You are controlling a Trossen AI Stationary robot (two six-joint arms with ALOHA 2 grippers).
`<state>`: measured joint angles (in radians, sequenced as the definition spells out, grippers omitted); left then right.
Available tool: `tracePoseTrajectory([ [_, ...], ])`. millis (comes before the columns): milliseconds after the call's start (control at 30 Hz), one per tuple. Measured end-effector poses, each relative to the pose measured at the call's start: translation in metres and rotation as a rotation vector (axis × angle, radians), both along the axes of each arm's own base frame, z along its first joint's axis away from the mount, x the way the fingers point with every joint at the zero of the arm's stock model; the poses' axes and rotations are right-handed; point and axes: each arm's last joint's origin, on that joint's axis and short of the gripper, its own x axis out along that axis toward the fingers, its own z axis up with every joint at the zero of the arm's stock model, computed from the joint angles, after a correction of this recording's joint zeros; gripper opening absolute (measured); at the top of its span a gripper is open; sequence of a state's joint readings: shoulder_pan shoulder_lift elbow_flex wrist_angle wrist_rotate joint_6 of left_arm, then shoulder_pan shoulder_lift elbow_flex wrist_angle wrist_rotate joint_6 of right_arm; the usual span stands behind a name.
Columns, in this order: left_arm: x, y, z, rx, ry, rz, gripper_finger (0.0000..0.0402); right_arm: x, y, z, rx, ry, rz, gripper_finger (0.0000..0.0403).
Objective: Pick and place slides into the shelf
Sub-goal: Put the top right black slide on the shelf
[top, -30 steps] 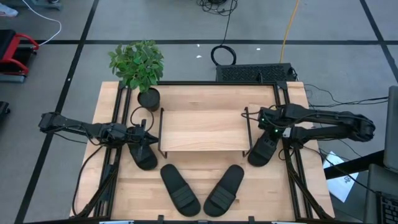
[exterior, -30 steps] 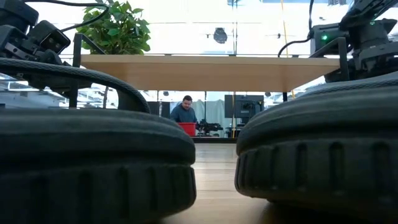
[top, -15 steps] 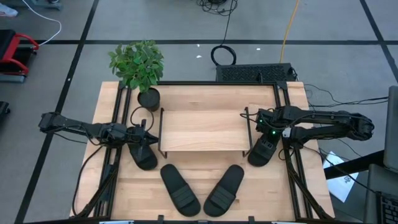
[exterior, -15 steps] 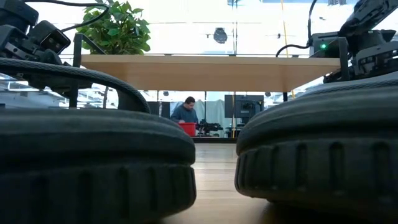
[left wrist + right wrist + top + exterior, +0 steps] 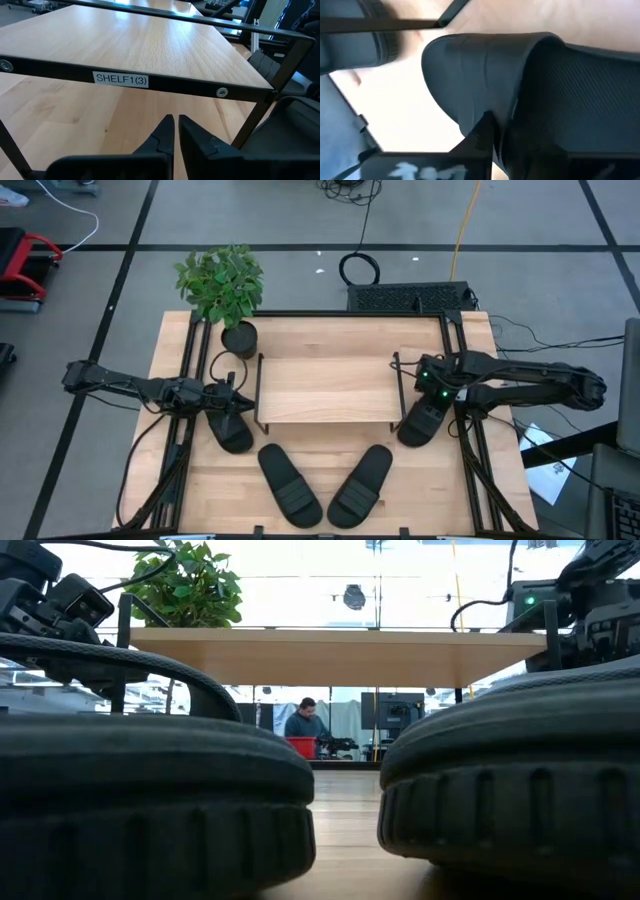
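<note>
Flanking the shelf (image 5: 325, 388), a potted plant (image 5: 222, 285) and slides (image 5: 290, 480).

One legible text only. A white label (image 5: 121, 79) is fixed to the black rail at the left end of the shelf (image 5: 150, 45), just under the edge of its light wooden top board; it reads "SHELF1(3)" in dark capitals. The label sits left of a screw head on the same rail. Right wrist view: pale marks at the lower edge, too blurred to read. High and low views: no readable text.
</note>
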<state>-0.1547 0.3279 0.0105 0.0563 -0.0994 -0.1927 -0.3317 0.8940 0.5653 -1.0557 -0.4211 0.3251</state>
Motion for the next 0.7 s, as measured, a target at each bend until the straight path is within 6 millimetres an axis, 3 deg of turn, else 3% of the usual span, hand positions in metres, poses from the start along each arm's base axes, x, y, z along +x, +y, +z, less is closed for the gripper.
tracePoseTrajectory([
  [233, 0.000, 0.000, 0.000, 0.000, 0.000, 0.000, 0.0026, -0.005, 0.001, 0.030, -0.053, -0.057, 0.021, 0.0005],
  [700, 0.000, 0.000, 0.000, -0.023, 0.001, 0.006, 0.0006, -0.003, -0.007, 0.127, -0.330, -0.070, 0.131, 0.0003],
])
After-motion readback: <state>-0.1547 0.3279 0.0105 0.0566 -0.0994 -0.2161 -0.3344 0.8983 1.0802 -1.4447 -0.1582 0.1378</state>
